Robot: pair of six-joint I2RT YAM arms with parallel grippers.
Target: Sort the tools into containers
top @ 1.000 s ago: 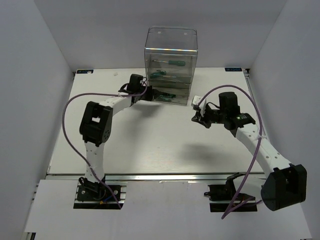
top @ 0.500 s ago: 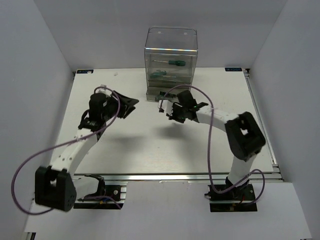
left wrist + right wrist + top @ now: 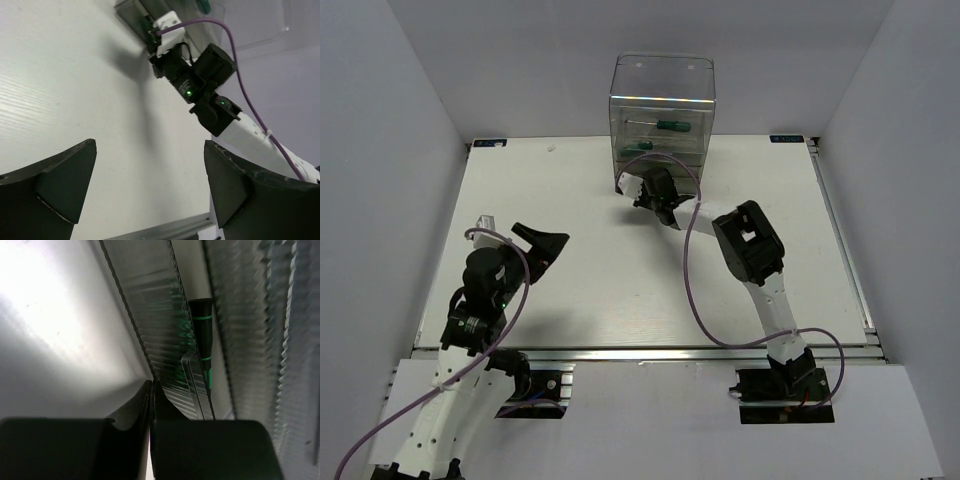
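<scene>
— Left arm has drawn back to the near left since a moment ago; the left fingers [image 3: 60, 175] hang spread wide over the white counter [image 3: 600, 290], holding nothing.
— And the other arm?
— It has reached the tall clear plastic box [image 3: 662, 80]; the right fingers [image 3: 165, 410] are pressed together at a ribbed grey-clear drawer [image 3: 150, 315]; a green-and-black-handled screwdriver [image 3: 202, 335] lies inside it.

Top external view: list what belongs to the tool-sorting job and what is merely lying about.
Job:
- drawer box
- green-handled screwdrivers in its drawers
- right gripper, fingers shut, at the box's foot
- left gripper, open, holding nothing

Not the job:
- purple cables
- table
- metal rail
</scene>
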